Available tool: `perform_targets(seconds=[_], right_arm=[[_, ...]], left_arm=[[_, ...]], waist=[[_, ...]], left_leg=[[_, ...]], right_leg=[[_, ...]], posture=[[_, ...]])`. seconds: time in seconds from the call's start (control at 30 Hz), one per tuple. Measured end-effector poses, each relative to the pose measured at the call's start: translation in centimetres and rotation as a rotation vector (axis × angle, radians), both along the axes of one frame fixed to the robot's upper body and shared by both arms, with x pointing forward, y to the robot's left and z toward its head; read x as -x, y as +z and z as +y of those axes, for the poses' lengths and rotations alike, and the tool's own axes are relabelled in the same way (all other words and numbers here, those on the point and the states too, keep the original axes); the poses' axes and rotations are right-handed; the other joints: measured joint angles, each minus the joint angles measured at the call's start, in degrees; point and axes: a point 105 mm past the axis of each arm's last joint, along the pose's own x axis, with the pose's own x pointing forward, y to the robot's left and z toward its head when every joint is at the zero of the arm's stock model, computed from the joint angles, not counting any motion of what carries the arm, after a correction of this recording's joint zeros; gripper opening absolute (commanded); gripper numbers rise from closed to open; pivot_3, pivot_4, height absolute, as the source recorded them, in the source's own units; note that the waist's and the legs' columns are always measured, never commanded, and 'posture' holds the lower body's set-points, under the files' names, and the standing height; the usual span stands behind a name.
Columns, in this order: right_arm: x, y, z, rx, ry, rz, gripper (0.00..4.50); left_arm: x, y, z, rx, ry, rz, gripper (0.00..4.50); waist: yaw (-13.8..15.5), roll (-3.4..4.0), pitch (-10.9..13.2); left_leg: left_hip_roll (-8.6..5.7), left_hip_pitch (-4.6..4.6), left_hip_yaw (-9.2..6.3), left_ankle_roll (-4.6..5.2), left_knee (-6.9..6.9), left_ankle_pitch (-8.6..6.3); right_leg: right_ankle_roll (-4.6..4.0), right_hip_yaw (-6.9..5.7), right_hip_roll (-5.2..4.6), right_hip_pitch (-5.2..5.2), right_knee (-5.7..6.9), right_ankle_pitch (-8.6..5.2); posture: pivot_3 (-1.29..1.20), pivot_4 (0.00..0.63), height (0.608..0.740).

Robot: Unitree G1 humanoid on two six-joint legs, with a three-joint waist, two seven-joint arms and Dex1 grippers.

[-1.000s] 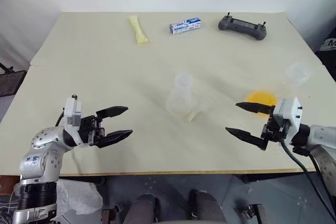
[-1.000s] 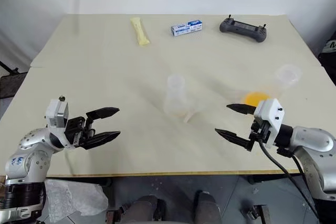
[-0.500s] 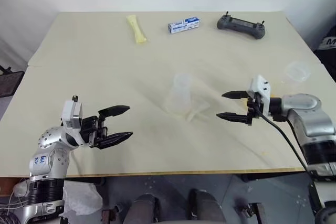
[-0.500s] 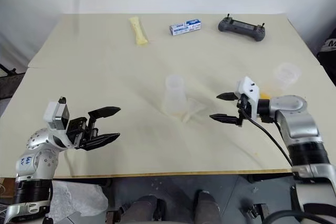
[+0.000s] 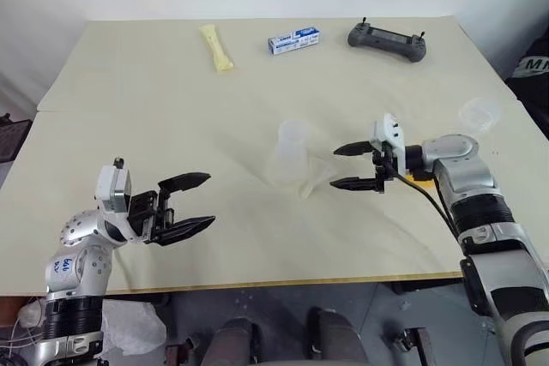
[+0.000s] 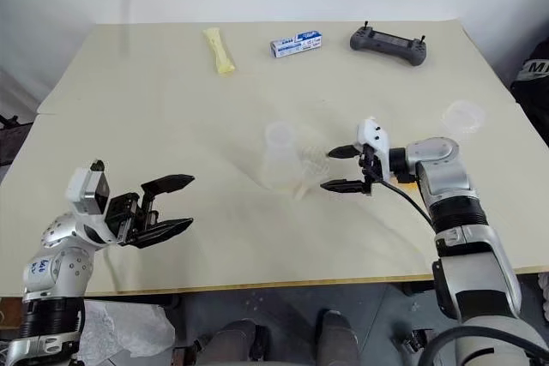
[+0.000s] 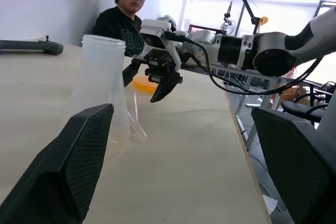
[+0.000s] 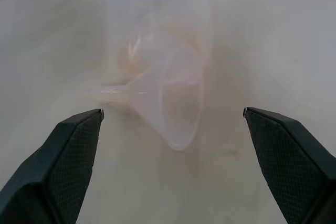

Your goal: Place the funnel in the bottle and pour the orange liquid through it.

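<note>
The clear bottle (image 5: 290,156) stands upright mid-table. The small transparent funnel (image 5: 316,179) lies on its side against the bottle's base, its wide mouth facing my right gripper (image 5: 334,167). That gripper is open, tilted downward and just right of the funnel. In the right wrist view the funnel (image 8: 168,95) lies between the spread fingertips, untouched. My right arm hides most of the orange liquid; a bright patch of orange liquid (image 7: 143,84) shows behind that gripper. My left gripper (image 5: 210,201) hovers open and empty near the front left edge, well left of the bottle.
At the back of the table lie a yellow packet (image 5: 216,47), a blue and white box (image 5: 294,40) and a dark remote controller (image 5: 386,39). A small clear cup (image 5: 479,115) stands near the right edge. A person (image 7: 128,9) sits beyond the table.
My right gripper has swung down and leftward from the front right edge, stopping beside the funnel; its arm now covers the orange patch. The left gripper has stayed put.
</note>
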Motion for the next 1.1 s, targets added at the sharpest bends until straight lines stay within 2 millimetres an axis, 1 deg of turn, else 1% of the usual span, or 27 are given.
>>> perform_targets(seconds=[0.03, 0.13, 0.2, 0.23, 0.3, 0.5, 0.53, 0.67, 0.83, 0.97, 1.1], right_arm=[[0.0, -0.1, 0.2, 0.003, 0.007, 0.002, 4.5], [0.0, -0.2, 0.7, 0.001, 0.024, 0.011, 3.87], [0.0, -0.3, 0.7, 0.006, 0.028, 0.019, 3.23], [0.0, -0.4, 0.7, 0.007, 0.029, 0.021, 2.8], [0.1, -0.4, 0.8, 0.006, 0.033, 0.022, 2.23], [0.1, -0.4, 1.3, -0.004, 0.042, 0.024, 0.2], [0.1, -0.3, 1.3, -0.005, 0.045, 0.022, 0.09], [0.4, -0.2, 1.4, -0.002, 0.052, 0.016, 0.09], [1.7, -0.2, 0.9, -0.009, 0.046, 0.011, 0.09], [2.9, 0.2, -0.1, 0.002, 0.023, -0.002, 0.09], [4.6, 0.2, -1.1, 0.002, -0.008, -0.002, 0.09]], left_arm=[[0.0, 0.1, 0.0, -0.001, -0.001, -0.003, 4.47], [0.1, 0.1, 0.0, -0.001, -0.002, -0.003, 4.5], [0.2, 0.0, 0.1, -0.006, -0.005, 0.0, 4.5], [0.2, 0.0, 0.1, -0.01, -0.007, 0.0, 4.5], [0.3, 0.0, 0.2, -0.013, -0.011, -0.001, 4.5], [0.3, 0.0, 0.2, -0.014, -0.02, -0.01, 4.5], [0.3, 0.0, 0.2, -0.014, -0.021, -0.01, 4.5], [0.1, 0.0, 0.2, -0.011, -0.033, -0.008, 4.5], [-0.2, -0.3, 0.2, -0.014, -0.068, 0.0, 4.5], [-1.0, 0.0, 0.5, -0.02, -0.066, -0.019, 4.5], [-1.6, -0.1, 0.2, -0.027, -0.085, -0.021, 4.5]], waist=[[0.0, 0.0, 0.0], [-0.1, 0.0, 0.0], [-0.2, 0.01, 0.0], [-0.2, 0.01, 0.0], [-0.3, 0.01, 0.0], [-1.0, 0.01, 0.0], [-1.1, 0.02, 0.0], [-1.1, 0.02, 0.0], [-0.9, 0.02, 0.0], [-0.9, 0.02, 0.0], [-0.7, 0.02, 0.0]], left_leg=[[0.0, 0.0, 0.0, 0.0, 0.0, 0.0], [0.0, 0.0, 0.0, -0.01, 0.0, 0.0], [0.0, 0.0, -0.01, -0.01, 0.0, -0.01], [0.0, 0.0, -0.01, -0.01, 0.0, -0.01], [0.0, 0.0, -0.01, -0.02, -0.01, -0.01], [0.0, 0.0, -0.04, -0.02, -0.04, -0.01], [0.0, 0.01, -0.04, -0.03, -0.05, -0.01], [0.0, 0.0, -0.04, -0.03, -0.06, -0.02], [-0.05, -0.04, -0.06, -0.03, -0.05, -0.02], [-0.05, -0.03, -0.04, -0.03, -0.04, -0.02], [-0.05, -0.03, -0.01, -0.03, -0.05, -0.02]], right_leg=[[0.0, 0.0, 0.0, 0.0, 0.0, 0.0], [0.0, 0.0, 0.0, 0.0, 0.01, 0.0], [0.0, 0.0, 0.0, 0.0, 0.01, 0.0], [0.0, 0.0, 0.0, 0.0, 0.01, 0.0], [0.0, 0.0, 0.0, 0.0, 0.01, 0.0], [0.0, -0.03, -0.01, 0.0, 0.01, 0.0], [0.0, -0.03, 0.0, 0.0, 0.01, 0.0], [-0.01, -0.05, 0.0, -0.02, 0.01, 0.0], [-0.01, -0.08, -0.06, -0.02, 0.0, 0.0], [0.0, -0.09, -0.05, -0.01, 0.01, 0.0], [0.0, -0.11, -0.05, -0.02, 0.0, 0.0]], posture=[[0.0, 0.15, 0.74], [0.0, 0.15, 0.74], [0.0, 0.15, 0.74], [0.0, 0.15, 0.74], [0.0, 0.15, 0.74], [0.0, 0.15, 0.74], [0.0, 0.15, 0.74], [0.0, 0.15, 0.74], [0.0, 0.15, 0.74], [0.0, 0.15, 0.74], [0.0, 0.15, 0.74]])
